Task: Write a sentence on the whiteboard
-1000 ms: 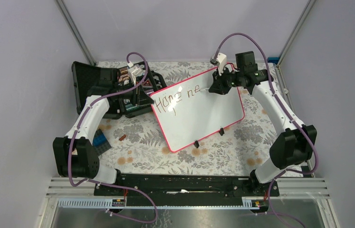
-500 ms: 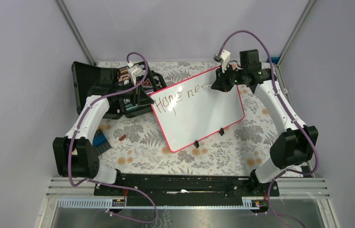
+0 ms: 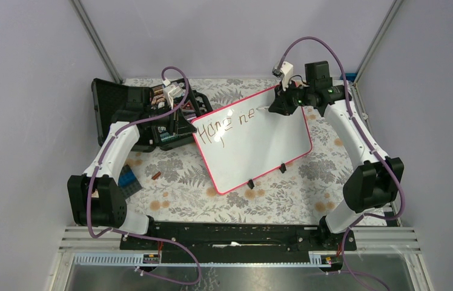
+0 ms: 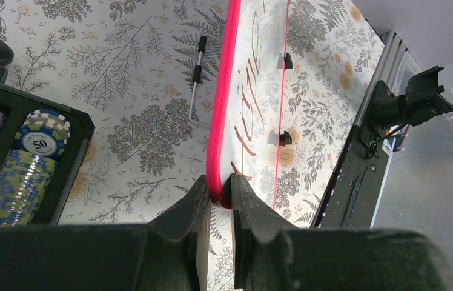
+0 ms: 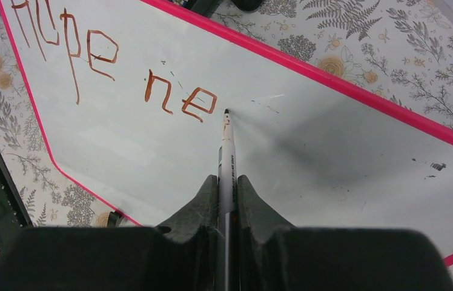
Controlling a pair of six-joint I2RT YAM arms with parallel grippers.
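Over at the far left, a black plastic case [image 3: 106, 103] is lying open on the flowered table [image 3: 181, 188], and stacks of poker chips [image 4: 39, 134] are sitting in its compartments, purple ones beside blue-and-green ones. The whiteboard [image 3: 254, 145] is propped up at a tilt just right of the case, about mid-table, with its long axis slanting from the left up toward the far right and its two black clips [image 3: 251, 183] lining the near long edge. The left gripper [image 4: 219, 185] is pinching the pink rim at the board's left corner, jaws narrowed right down onto it. The right gripper [image 5: 227, 182] is clamping a marker [image 5: 226, 136] that is pointing away from the wrist, with its tip sitting on the board just past the last letter. The sentence [image 3: 227, 126] is reading "Hope ne", running along the far long edge.
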